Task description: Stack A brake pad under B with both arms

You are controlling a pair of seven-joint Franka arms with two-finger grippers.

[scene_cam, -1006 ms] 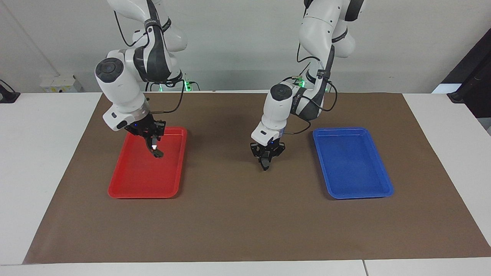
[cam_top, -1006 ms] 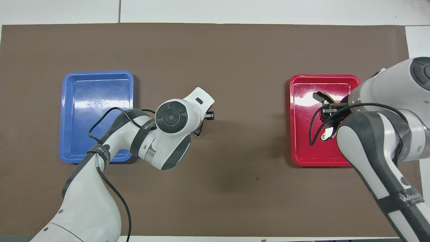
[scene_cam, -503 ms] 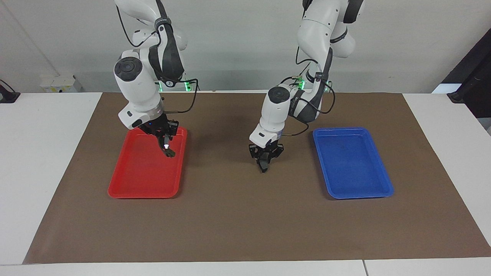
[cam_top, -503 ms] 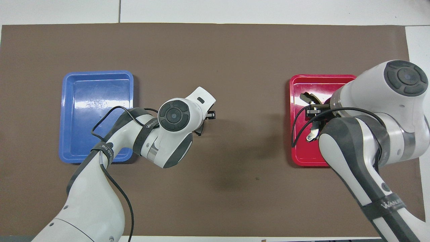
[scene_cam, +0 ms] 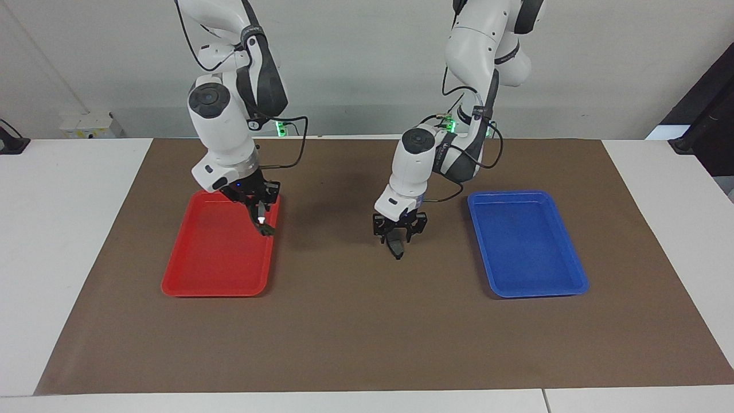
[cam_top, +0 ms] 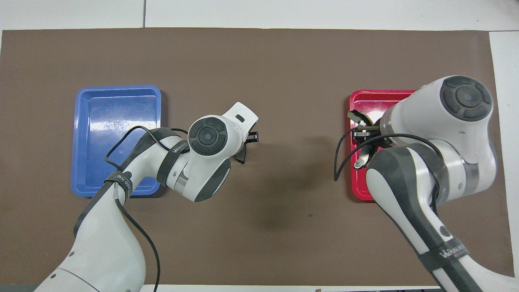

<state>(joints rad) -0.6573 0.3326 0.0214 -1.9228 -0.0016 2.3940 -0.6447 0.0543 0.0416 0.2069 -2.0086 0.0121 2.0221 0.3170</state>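
Black right pincer (scene_cam: pixel 261 221) clamps B (scene_cam: pixel 264 226); left pincer (scene_cam: pixel 397 248) around no brake pad.

A brown mat (scene_cam: pixel 355 332) on the white table (scene_cam: pixel 69 241) carries a red tray (scene_cam: pixel 200 269) and a blue tray (scene_cam: pixel 527 246).

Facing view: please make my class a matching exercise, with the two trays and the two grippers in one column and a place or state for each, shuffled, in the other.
Column one:
1 red tray
2 blue tray
3 right gripper
4 left gripper

Column two:
a over the bare brown mat between the trays
b toward the left arm's end of the table
c shut on the black crescent brake piece
d toward the right arm's end of the table

Pairs: 1-d, 2-b, 3-c, 4-a.
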